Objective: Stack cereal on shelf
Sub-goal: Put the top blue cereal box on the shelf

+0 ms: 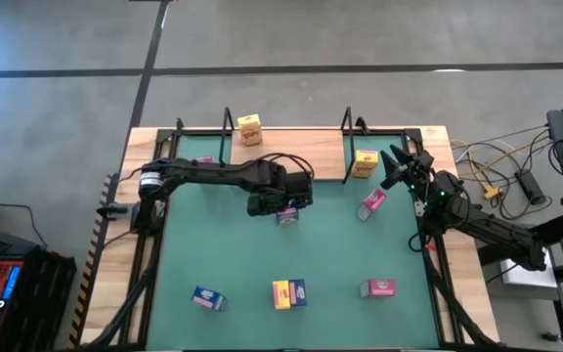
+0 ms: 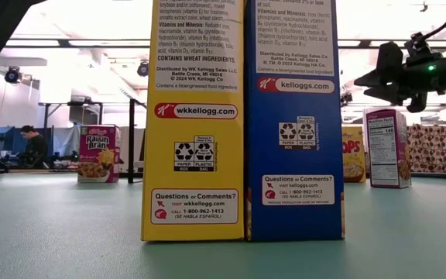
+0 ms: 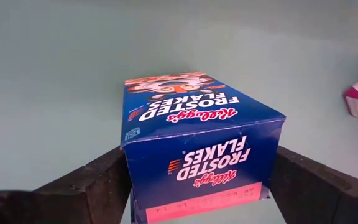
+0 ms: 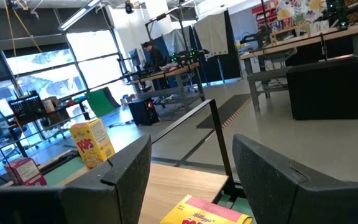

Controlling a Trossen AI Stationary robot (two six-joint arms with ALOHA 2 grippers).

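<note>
The desk (image 1: 291, 332) carries a green mat (image 1: 242, 254), and the shelf (image 1: 291, 152) lies along its far edge, with 1 yellow box on it, near the back, and another on the mat just past its right end. The rest of the cereal is loose on the mat: a blue box (image 1: 208, 299), a yellow and blue pair (image 1: 288, 292) and a pink box (image 1: 377, 287) in the near row, and another pink box (image 1: 371, 204) close to the shelf's right end.

I judge the step in hand to be the pickup of a blue Frosted Flakes box (image 3: 191, 140) standing upright on the mat, just short of the shelf's front edge. My left pincer (image 1: 280, 200) is down over it. In my left wrist view, the box stands between my 2 fingers (image 3: 98, 183), 1 at each side of its near end. The jaws are partly open and bracket it closely; I cannot tell whether they press it yet.

The next move, as I judge it, calls for a firm squeeze across the box's width, a straight lift clear of the mat, then a short carry to a bare stretch of board, clear of the wire uprights.

My right pincer (image 1: 399, 166) waits at the shelf's right end, above the yellow box there, jaws apart and empty.
</note>
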